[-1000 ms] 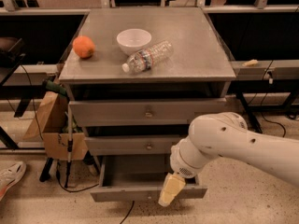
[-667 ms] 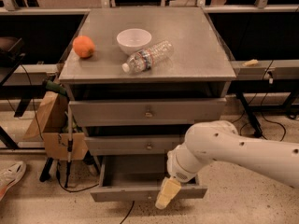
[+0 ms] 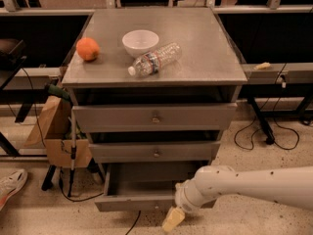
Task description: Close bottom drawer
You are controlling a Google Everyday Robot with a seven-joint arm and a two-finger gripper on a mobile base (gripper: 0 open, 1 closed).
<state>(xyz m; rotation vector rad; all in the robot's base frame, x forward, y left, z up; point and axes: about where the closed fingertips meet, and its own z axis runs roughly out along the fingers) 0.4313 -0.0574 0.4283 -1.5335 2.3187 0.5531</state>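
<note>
"Looking at the bottom drawer [image 3: 139,186], how does it stand?"

"Pulled out, well forward of the front edge of the counter [image 3: 205,48], with its shallow grey tray open to view. The middle drawer [image 3: 122,152] and the top drawer [image 3: 117,117] above it sit pushed in, each with a small knob at the centre."

"And the tool?"

"The tool [image 3: 172,220] hangs low, just in front of the bottom drawer's slim front panel, right of its middle and close to the floor. The white arm [image 3: 254,185] reaches in from the right, below the counter's front right corner, and its wrist covers part of that panel. Whether the tool touches the panel I can't say, and I can't tell whether it is open or closed; only a pale yellow tip shows."

"What's on top?"

"An orange [image 3: 88,48] near the left edge, a white bowl [image 3: 140,42] just left of the middle, and a clear plastic bottle [image 3: 155,58] lying on its side just in front of the bowl, cap toward the front left corner."

"And around it?"

"A brown cardboard box [image 3: 51,126] stands on the floor below the left edge, a shoe [image 3: 12,186] lies further left, and black cables [image 3: 266,133] trail on the floor past the right edge."
</note>
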